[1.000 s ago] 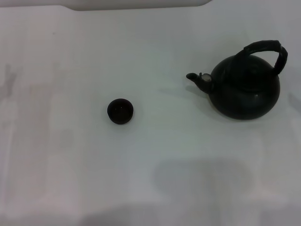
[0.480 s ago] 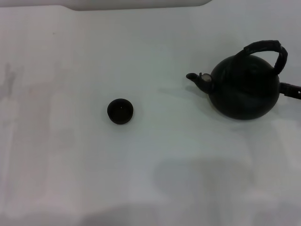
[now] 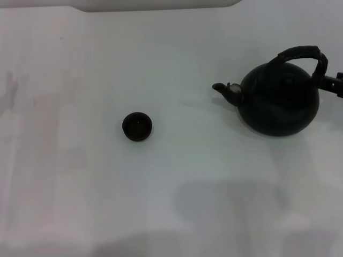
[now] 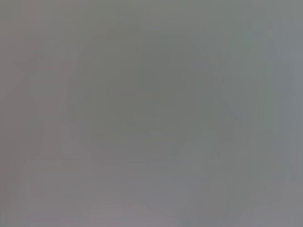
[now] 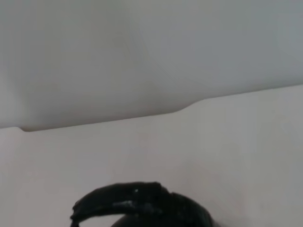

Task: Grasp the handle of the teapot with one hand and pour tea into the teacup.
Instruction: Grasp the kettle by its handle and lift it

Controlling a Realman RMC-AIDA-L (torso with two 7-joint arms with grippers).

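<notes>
Teapot [image 3: 278, 101] upright on desk [image 3: 187, 187], handle [image 3: 305, 53] ungrasped. Right claw [image 3: 335, 84] beside it, state possibly open—cannot tell. Teacup [image 3: 137, 126] left, unpoured.

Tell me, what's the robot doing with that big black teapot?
It's just reaching for it. The right gripper pokes in at the table's right edge, close beside the handle of the teapot, not gripping it yet. The teapot stands on the white table, spout toward the little teacup sitting apart. The left arm isn't visible.
</notes>
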